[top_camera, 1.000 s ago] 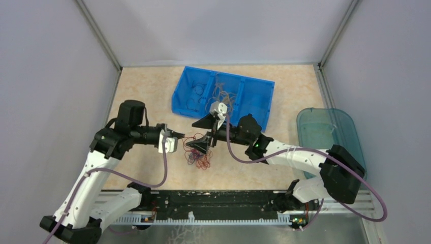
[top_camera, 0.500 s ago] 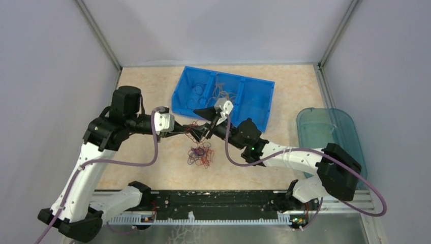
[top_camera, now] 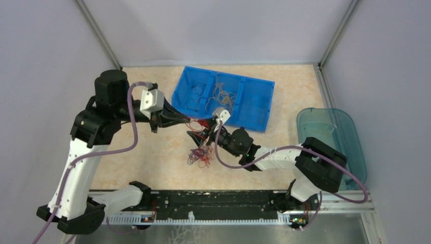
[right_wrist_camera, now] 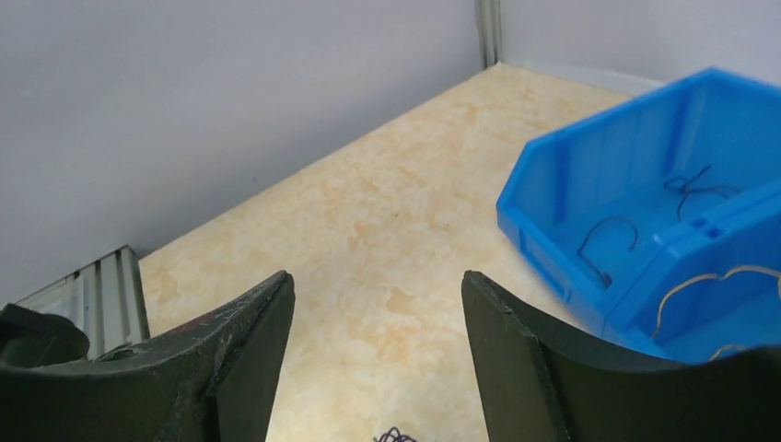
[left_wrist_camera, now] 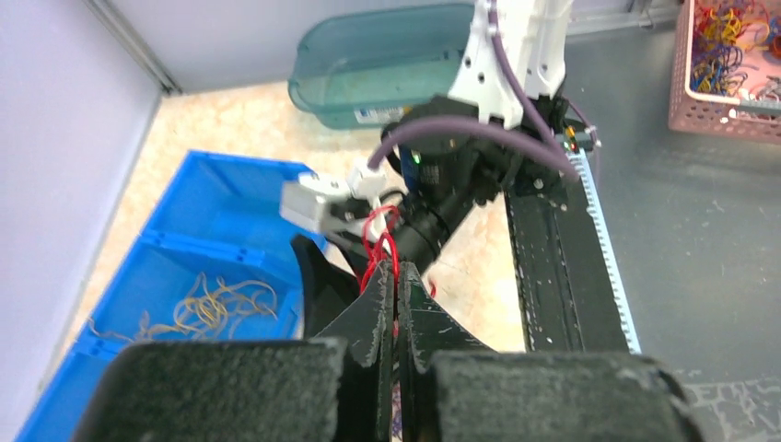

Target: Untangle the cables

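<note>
From above, the table (top_camera: 152,168) carries a blue bin (top_camera: 256,99) at 12 o'clock and a teal tub (top_camera: 320,129) at 3 o'clock. The bin has 3 compartments. Dark strands (top_camera: 195,92) lie in the one toward 9 o'clock and orange-yellow strands (top_camera: 223,96) in the middle one. A loose heap of cables (top_camera: 199,155), red mixed with dark purple-blue, lies near the table's centre, at 6 o'clock of the bin and apart from it.

The left gripper (top_camera: 188,122) points toward 3 o'clock, above the table and at 12 o'clock of the heap. Its wrist view shows the fingers pressed together with no gap, pinching a few red strands (left_wrist_camera: 380,241) that loop up out of the tips. Whether these strands reach down to the heap cannot be told.

The right gripper (top_camera: 199,131) points toward 10 o'clock and only seems to meet the left one from above, its fingers being well below the left one's and well above the table. In its own view the 2 fingers (right_wrist_camera: 235,354) stand wide apart with only bare tabletop between them, gripping nothing. The bin sits at 2 o'clock there, and a scrap of dark cable (right_wrist_camera: 394,435) shows at 6 o'clock on the frame edge.

In the left wrist view a black rail (left_wrist_camera: 553,258) runs along the table edge at 3 o'clock. Past it, at 1 o'clock, a pink basket (left_wrist_camera: 718,115) holds more coloured strands.
</note>
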### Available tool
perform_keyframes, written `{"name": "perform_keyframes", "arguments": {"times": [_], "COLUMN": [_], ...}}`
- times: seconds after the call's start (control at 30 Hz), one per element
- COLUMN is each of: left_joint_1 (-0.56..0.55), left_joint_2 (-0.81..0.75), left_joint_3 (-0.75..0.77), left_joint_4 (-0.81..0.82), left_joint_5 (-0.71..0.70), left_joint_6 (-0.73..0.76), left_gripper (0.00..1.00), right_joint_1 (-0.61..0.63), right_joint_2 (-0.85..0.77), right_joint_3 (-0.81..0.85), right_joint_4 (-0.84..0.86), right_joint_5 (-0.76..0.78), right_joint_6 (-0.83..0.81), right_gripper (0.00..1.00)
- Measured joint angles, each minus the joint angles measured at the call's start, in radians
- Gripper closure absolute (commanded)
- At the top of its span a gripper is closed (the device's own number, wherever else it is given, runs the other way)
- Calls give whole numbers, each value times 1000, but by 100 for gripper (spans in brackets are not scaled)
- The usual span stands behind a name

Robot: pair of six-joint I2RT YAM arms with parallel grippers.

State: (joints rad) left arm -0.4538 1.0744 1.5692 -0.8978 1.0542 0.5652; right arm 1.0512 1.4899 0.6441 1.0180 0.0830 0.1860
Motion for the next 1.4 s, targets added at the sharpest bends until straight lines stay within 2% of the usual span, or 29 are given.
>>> {"name": "perform_keyframes", "arguments": {"times": [0.2, 0.47, 0.8, 1.13, 1.4], "left_joint_1": [0, 0, 0, 0, 0], "left_joint_2": [24, 36, 35, 89, 118], "left_joint_3": [111, 217, 287, 435, 486], "left_joint_4": [43, 120, 331, 464, 534], "left_joint_5": [3, -46, -172, -222, -259], "left_joint_6": [-61, -80, -100, -138, -118], "left_gripper": [99, 99, 99, 100, 100], "right_joint_1": [0, 0, 1, 1, 1], "right_joint_2": [40, 49, 51, 83, 96], "right_joint_3": [-63, -114, -147, -123, -100], "right_joint_4": [76, 126, 153, 165, 147], "right_joint_5": [3, -4, -5, -38, -75], "right_joint_6": [89, 174, 212, 222, 219], "right_gripper": [50, 56, 47, 36, 38]}}
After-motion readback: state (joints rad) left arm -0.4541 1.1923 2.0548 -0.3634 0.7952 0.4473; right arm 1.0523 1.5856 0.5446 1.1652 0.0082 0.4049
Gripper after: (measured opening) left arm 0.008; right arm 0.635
